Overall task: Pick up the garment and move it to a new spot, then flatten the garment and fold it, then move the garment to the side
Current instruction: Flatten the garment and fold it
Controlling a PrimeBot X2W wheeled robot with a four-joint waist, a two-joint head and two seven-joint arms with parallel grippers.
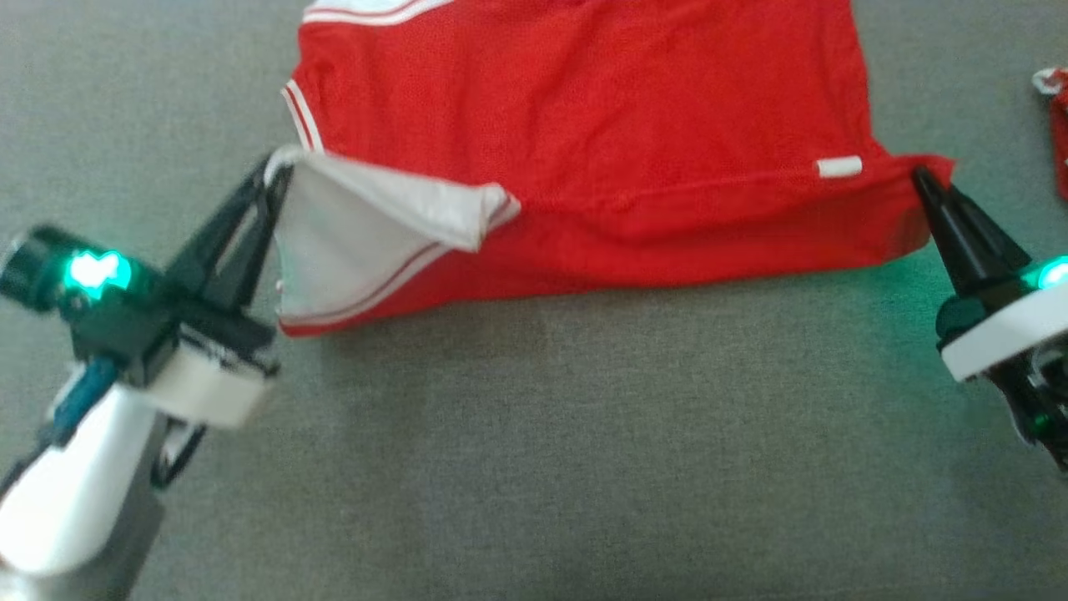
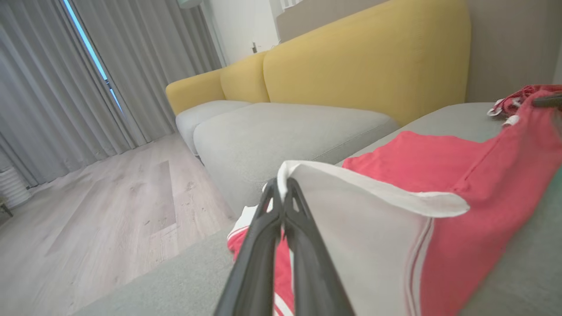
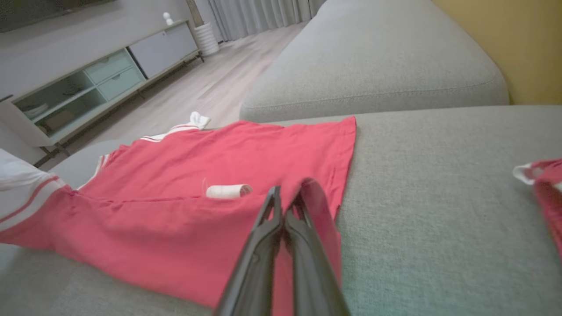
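Note:
The garment [image 1: 584,125], a red jersey with white striped sleeves and a small white tag [image 1: 838,167], lies spread on the grey sofa cushion. Its near edge is lifted and stretched between both grippers. My left gripper [image 1: 279,167] is shut on the white sleeve panel [image 2: 364,228] at the garment's left corner; the fingertips [image 2: 281,186] pinch the white hem. My right gripper [image 1: 922,177] is shut on the red right corner [image 3: 314,197], where the cloth drapes over the fingers. The rolled tag [image 3: 228,191] sits just left of that gripper.
A smaller red cloth [image 1: 1055,125] with a white label lies at the far right of the cushion [image 1: 584,459]. Yellow sofa backrests [image 2: 364,61] rise behind. Wood floor [image 2: 96,210], grey curtains and a low cabinet [image 3: 88,83] lie beyond the sofa's edge.

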